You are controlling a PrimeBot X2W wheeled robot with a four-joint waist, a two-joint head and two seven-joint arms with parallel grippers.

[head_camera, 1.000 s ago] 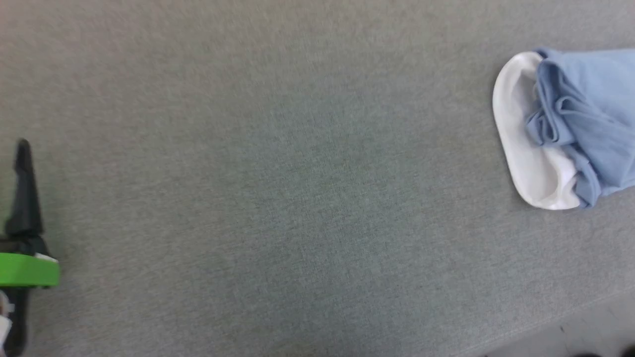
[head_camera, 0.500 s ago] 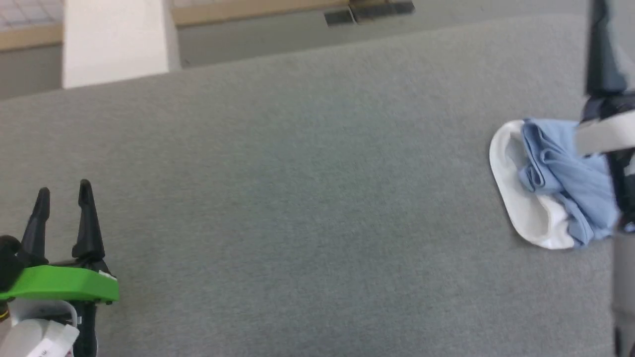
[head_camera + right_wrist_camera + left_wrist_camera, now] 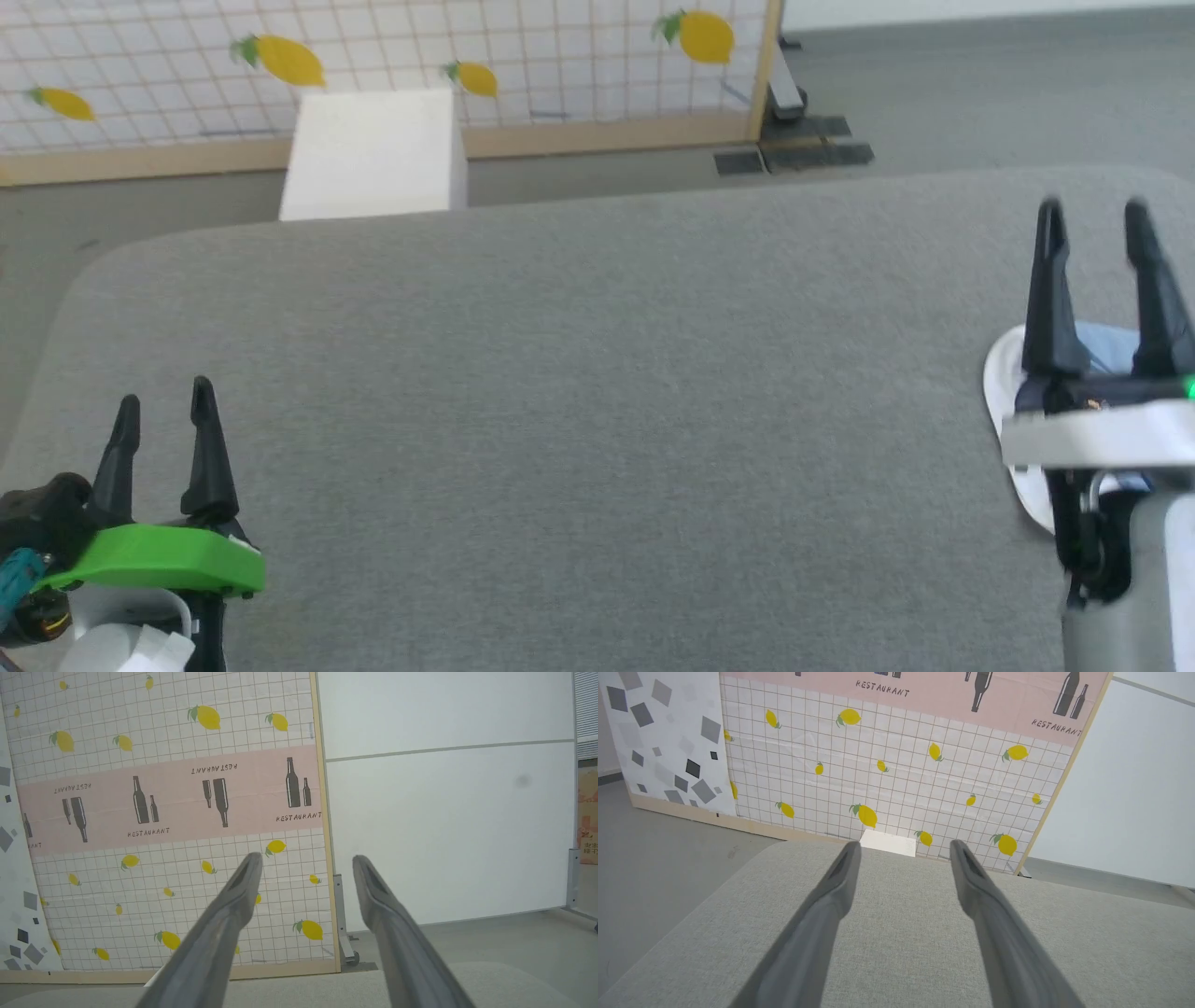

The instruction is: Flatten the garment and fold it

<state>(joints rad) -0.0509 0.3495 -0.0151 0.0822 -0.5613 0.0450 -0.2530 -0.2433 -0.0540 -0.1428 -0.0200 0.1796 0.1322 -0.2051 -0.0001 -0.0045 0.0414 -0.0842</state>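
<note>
The garment (image 3: 1001,375) lies at the right side of the surface (image 3: 597,373), directly behind the right jaws in the head view and largely hidden by them. A rounded white patch curves out past the left of their base, and a sliver of light blue shows between the two dark fingers (image 3: 1050,280). The jaws do not touch the cloth. The right jaws stand spread wide with nothing between them. In the right wrist view their tapered fingers (image 3: 224,933) point out over the far edge of the surface towards a lemon-print panel (image 3: 163,728) and a plain white wall (image 3: 444,812). The left jaws sit at the near left of the surface, well apart from the garment, also spread wide and holding nothing, their long pointed fingers (image 3: 207,448) rising from a bright green collar (image 3: 159,555). The surface is a grey woven fabric with a fine, even grain and rounded corners. Beyond its far edge stands a plain white box (image 3: 378,154) with flat, smooth faces.
</note>
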